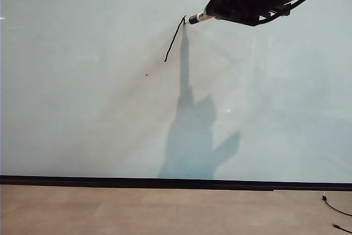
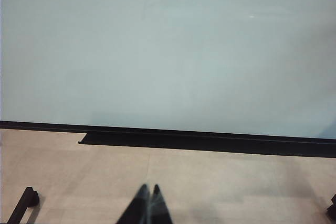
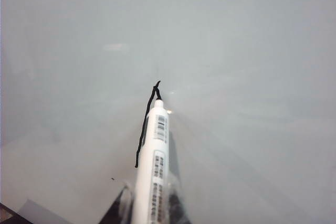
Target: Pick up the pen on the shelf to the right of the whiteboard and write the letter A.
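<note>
The right gripper [image 3: 151, 203] is closed around the pen [image 3: 153, 156], holding it by the rear part of the barrel. The front part sticks out, and the dark tip rests against the whiteboard [image 1: 82, 108], just below the top end of a slanted black stroke [image 1: 174, 39], where a short second one has begun downward — so far the first leg of the letter A and the start of the second, I think. In the exterior view this gripper [image 1: 212, 12] is high on the board, a little right of the middle.

The pen looks light and stiff: a slim round barrel of smooth white plastic with printed black bands. Such a barrel is slippery, so I judge it can turn or slide back between the fingers when the tip is pressed. A hold near the middle or rear of the barrel, as here, seems right, because it leaves the tip free and visible.

The board is large, flat and glossy, pale grey-white, with a black strip along its lower edge. Its surface should give little friction, so light pressure will be enough — harder pressure may only push the pen crooked.

The left gripper [image 2: 148, 203] hangs low over the pale wood-like floor surface [image 2: 210, 182] before the board, its fingers together, holding nothing.
</note>
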